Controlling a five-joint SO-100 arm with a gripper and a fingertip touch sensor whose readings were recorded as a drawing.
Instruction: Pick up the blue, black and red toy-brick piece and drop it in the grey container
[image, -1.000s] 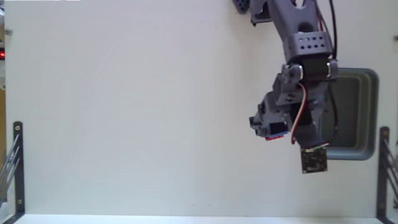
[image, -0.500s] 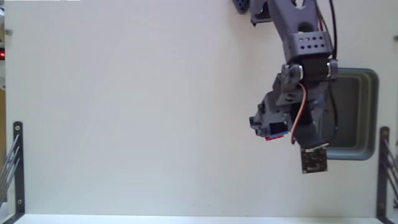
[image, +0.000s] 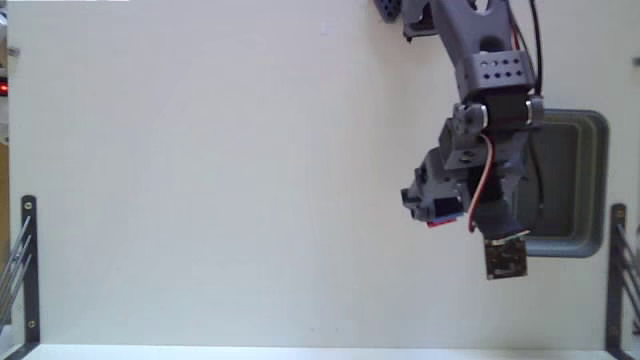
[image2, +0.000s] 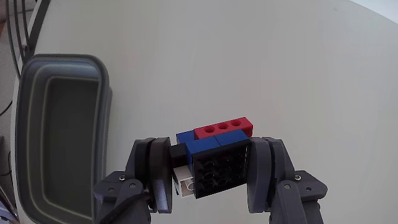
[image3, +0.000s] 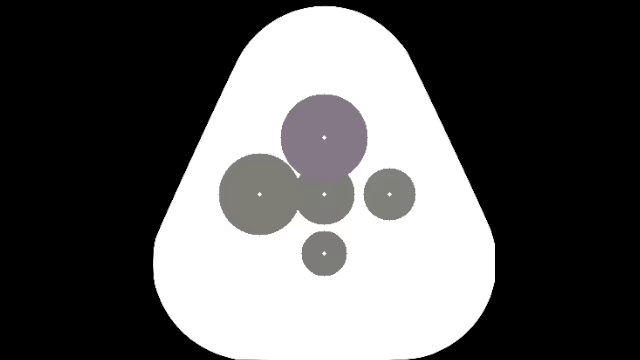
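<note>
Over the last second we see no change. In the wrist view, the grey container sits at the bench's left edge; right of it our gripper still clamps the toy-brick piece, carry stalled.

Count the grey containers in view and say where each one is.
1. The container sits at the right edge of the table in the fixed view, partly behind the arm. In the wrist view it lies left of the fingers holding the brick piece.
</note>
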